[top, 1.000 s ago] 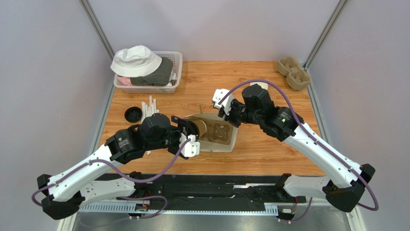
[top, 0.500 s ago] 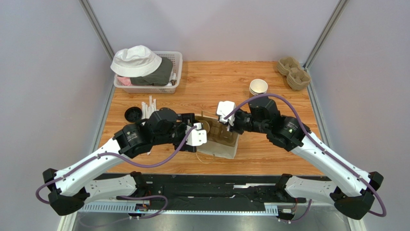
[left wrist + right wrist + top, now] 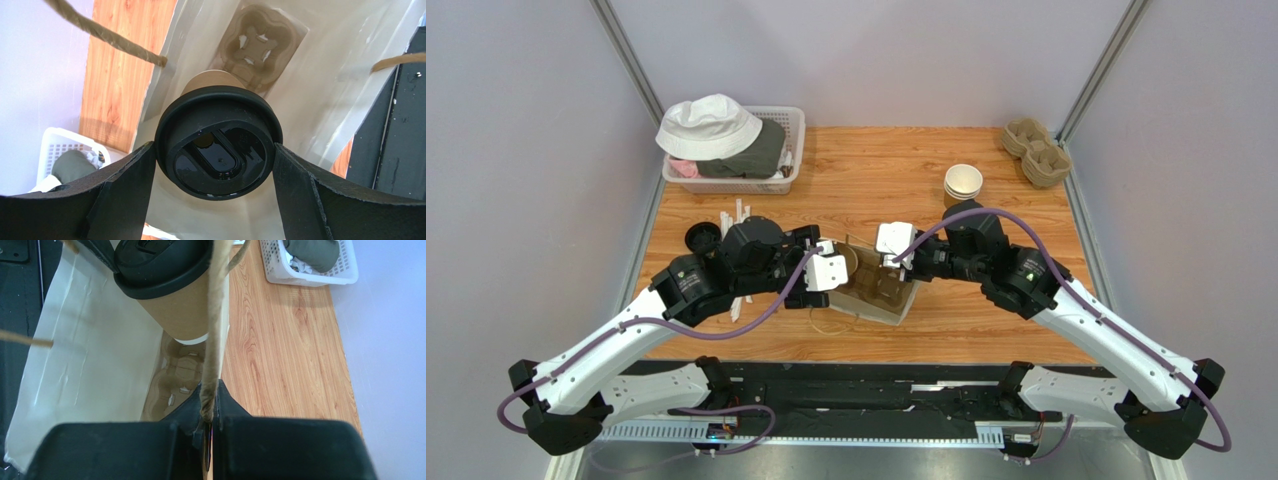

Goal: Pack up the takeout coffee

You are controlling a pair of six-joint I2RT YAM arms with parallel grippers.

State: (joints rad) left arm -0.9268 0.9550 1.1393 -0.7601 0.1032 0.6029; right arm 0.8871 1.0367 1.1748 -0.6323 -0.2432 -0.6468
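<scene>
Left gripper is clenching the small tan paper cup with round black plastic lid by the lid rim, holding it straight ahead inside the open brown paper bag, over the moulded pulp tray at the bag's bottom. Right gripper is pinching the bag's twisted paper cord handle, with the cup just beyond its fingers. Bag is sitting on the wooden counter.

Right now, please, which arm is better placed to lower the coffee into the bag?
Left: left pincer grips the coffee over the tray in the bag; right pincer holds the bag's handle.
</scene>
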